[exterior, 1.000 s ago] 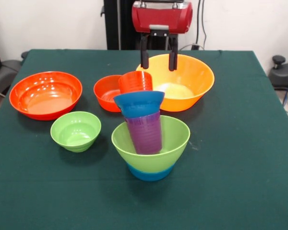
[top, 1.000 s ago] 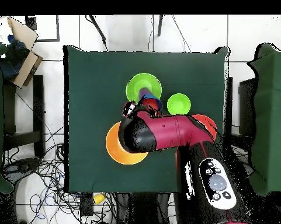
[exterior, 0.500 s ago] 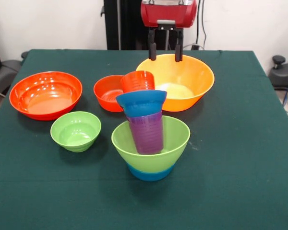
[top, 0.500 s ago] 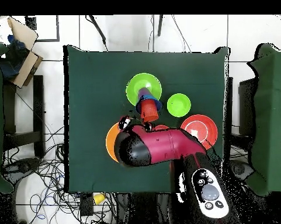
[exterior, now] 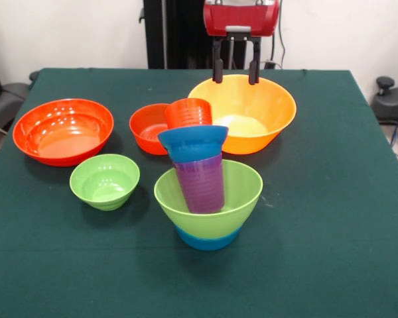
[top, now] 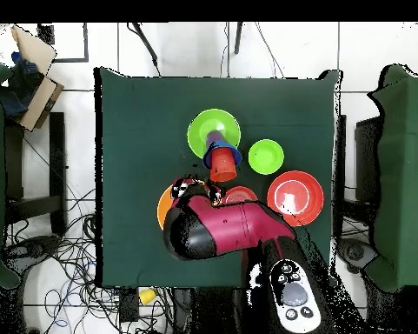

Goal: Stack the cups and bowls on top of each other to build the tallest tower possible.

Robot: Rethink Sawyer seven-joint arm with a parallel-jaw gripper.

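Note:
The tower stands near the middle of the table: a light green bowl (exterior: 233,192) (top: 214,128) nested on a light blue bowl (exterior: 207,240), a purple cup (exterior: 200,184) standing in it, a dark blue bowl (exterior: 192,141) on the cup, and an orange-red cup (exterior: 188,112) (top: 221,162) on top. My gripper (exterior: 235,78) (top: 199,186) hangs open and empty above the near rim of the large yellow-orange bowl (exterior: 272,109) (top: 162,210), behind the tower and apart from it.
A large red-orange bowl (exterior: 63,130) (top: 295,197), a medium red-orange bowl (exterior: 148,127) (top: 240,195) and a small light green bowl (exterior: 105,180) (top: 266,156) stand separately on the green cloth. A pale yellow shape (exterior: 242,124) lies in the yellow-orange bowl.
The open gripper has sunk slightly and drawn back from beside the tower's top to above the yellow-orange bowl's near rim. The tower and bowls stay put.

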